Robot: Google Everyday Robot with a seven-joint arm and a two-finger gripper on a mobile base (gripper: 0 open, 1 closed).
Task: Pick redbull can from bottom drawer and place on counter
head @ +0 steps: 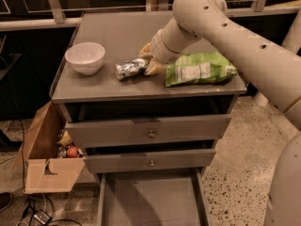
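Observation:
The redbull can (130, 68) lies on its side on the counter (122, 29), between the white bowl and the green snack bag. My gripper (148, 60) reaches down from the upper right, and its yellowish fingers (153, 70) are opening at the can's right end. The can rests on the counter surface. The bottom drawer (150, 201) is pulled open below and shows a bare grey floor.
A white bowl (85, 57) stands at the counter's left. A green snack bag (198, 68) lies at its right, touching my wrist. Two knobbed upper drawers (150, 132) are slightly open. A cardboard box (47, 166) with items sits on the floor to the left.

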